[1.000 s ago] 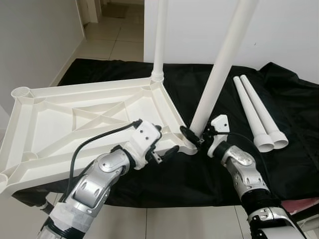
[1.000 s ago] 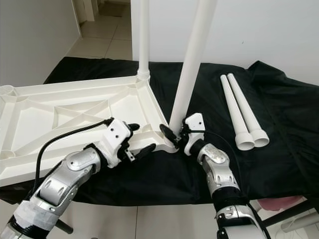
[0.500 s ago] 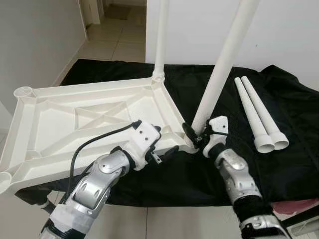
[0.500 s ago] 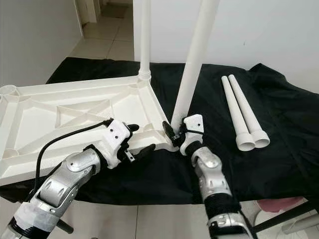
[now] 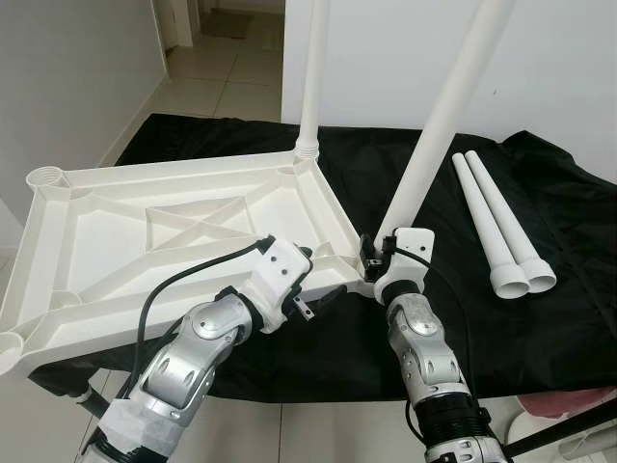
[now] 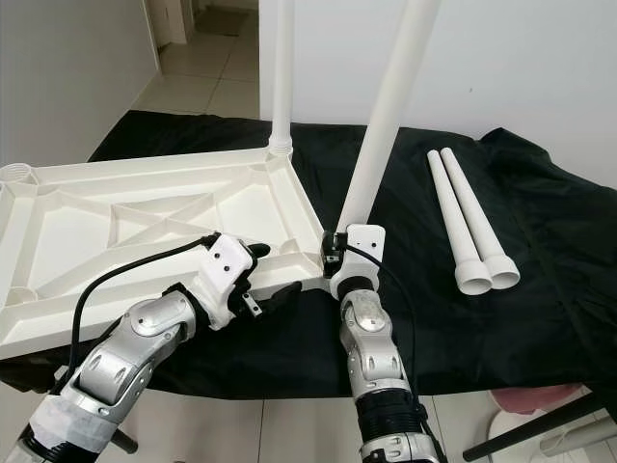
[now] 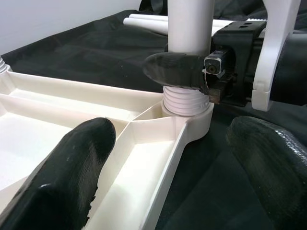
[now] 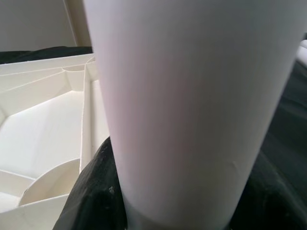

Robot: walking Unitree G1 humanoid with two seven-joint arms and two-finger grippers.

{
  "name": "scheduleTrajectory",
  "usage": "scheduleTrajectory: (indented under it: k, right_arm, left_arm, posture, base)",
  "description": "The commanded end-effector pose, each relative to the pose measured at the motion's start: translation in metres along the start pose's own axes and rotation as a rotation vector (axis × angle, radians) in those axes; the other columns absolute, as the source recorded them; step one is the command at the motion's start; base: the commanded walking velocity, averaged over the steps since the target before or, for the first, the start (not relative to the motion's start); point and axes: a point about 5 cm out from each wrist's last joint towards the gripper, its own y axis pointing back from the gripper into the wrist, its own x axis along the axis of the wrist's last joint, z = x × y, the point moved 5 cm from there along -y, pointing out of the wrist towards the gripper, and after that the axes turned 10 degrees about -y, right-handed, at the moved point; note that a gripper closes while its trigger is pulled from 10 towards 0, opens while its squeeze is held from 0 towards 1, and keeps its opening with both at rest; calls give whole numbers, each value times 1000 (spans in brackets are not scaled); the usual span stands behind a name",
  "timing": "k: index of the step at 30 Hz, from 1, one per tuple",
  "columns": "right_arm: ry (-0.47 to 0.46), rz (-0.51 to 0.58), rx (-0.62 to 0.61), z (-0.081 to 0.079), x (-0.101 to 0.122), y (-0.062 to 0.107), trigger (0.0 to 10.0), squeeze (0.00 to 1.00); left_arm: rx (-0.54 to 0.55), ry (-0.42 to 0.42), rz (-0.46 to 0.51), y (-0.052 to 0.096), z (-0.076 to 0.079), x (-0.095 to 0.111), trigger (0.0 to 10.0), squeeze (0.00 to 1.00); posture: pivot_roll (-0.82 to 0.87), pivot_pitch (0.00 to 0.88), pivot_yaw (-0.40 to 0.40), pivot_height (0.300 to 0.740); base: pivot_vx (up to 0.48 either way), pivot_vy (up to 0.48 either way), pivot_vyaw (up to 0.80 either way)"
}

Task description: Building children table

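There, the leaning table leg (image 5: 436,127) was clamped by the right gripper (image 5: 371,253); the tabletop (image 5: 116,231) edge was straddled by the left gripper's (image 5: 313,280) parted fingers.

The white ribbed tabletop (image 5: 183,231) lay upside down on black cloth. One leg (image 5: 311,77) stood upright at its twelve-o'clock corner; another leg (image 5: 439,121) leaned in the three-o'clock socket. Two spare legs (image 5: 496,227) lay side by side at three o'clock.

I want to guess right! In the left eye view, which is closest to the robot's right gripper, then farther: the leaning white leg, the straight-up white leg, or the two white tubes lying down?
1. Leaning white plastic leg, held in the right gripper.
2. Two loose white tubes, to the right on the black cloth.
3. Straight-up white leg, at the tabletop's far corner.
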Motion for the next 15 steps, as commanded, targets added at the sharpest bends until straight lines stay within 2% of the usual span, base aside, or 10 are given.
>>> scheduleTrajectory:
  k: [1,3,5,6,7,8,13,15]
  right_arm:
    - [-41,-53,-39,6,-14,5,10000,0]
    - [-47,-48,-32,3,-13,6,10000,0]
    - [-45,-23,-19,9,-9,7,10000,0]
    - [-68,-5,-11,10,-5,8,10000,694]
    - [-68,-5,-11,10,-5,8,10000,694]
    - [-85,7,-6,11,-3,9,10000,1000]
    - [-119,58,55,7,12,16,10000,1000]
    - [-118,75,81,9,16,22,10000,1000]
  left_arm:
    - [-3,-6,-10,1,1,-3,10000,0]
    - [-4,-5,-11,1,2,-4,10000,0]
    - [2,-6,-14,2,-1,-4,10000,0]
    - [6,-4,-11,2,-3,-4,10000,0]
    - [6,-4,-11,2,-3,-4,10000,0]
    - [9,-2,-9,2,-4,-4,10000,0]
    - [31,23,3,6,-13,-2,10000,0]
    - [50,24,-15,8,-21,-5,10000,0]
  posture:
    - [12,0,-62,740]
    - [12,0,-63,740]
    - [16,0,-64,740]
    - [16,0,-64,740]
    - [16,0,-64,740]
    - [16,0,-64,740]
    - [19,0,-65,740]
    - [21,0,-68,740]
  base:
    - [0,0,0]
    - [0,0,0]
    - [0,0,0]
    - [0,0,0]
    - [0,0,0]
    - [0,0,0]
    - [0,0,0]
    - [0,0,0]
